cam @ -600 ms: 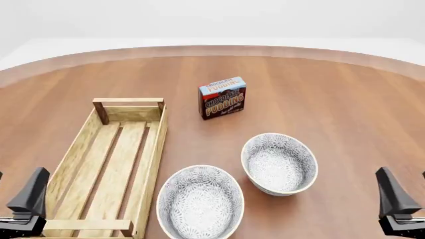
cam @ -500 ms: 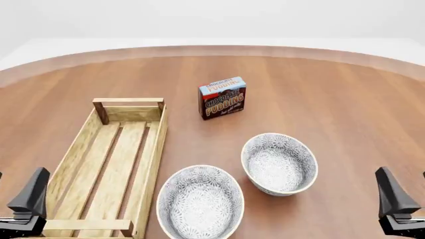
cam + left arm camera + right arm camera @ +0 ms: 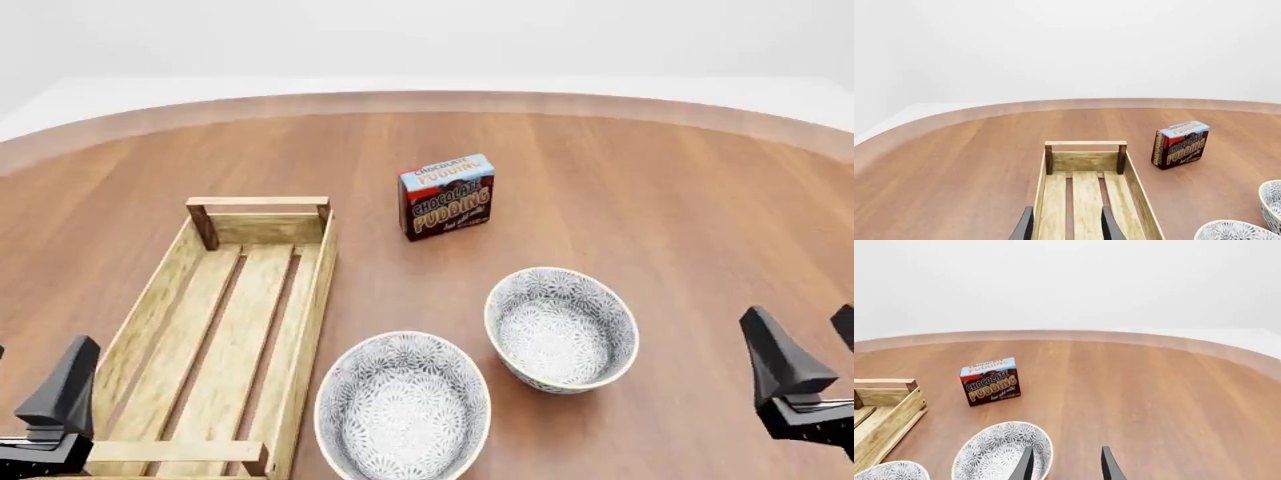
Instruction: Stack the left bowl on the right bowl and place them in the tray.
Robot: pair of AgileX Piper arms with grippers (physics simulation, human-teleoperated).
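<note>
Two grey-patterned bowls sit near the table's front. The left bowl (image 3: 400,405) lies just right of the tray (image 3: 220,320), a long light-wood crate with nothing in it. The right bowl (image 3: 561,328) stands a little further back and to the right, apart from the left one. My left gripper (image 3: 20,392) hangs open at the front left, by the tray's near end (image 3: 1085,144). At the front right, my right gripper (image 3: 814,352) is open and to the right of the right bowl (image 3: 997,452), holding nothing. The right wrist view shows the left bowl's rim (image 3: 887,471) at its corner.
A chocolate pudding box (image 3: 447,196) stands upright behind the bowls, to the right of the tray's far end; it also shows in both wrist views as the box (image 3: 1181,144) and the box (image 3: 991,381). The round wooden table stretches on behind it.
My right gripper has shifted slightly forward and to the left, toward the right bowl. The left gripper, the bowls and the tray have not moved.
</note>
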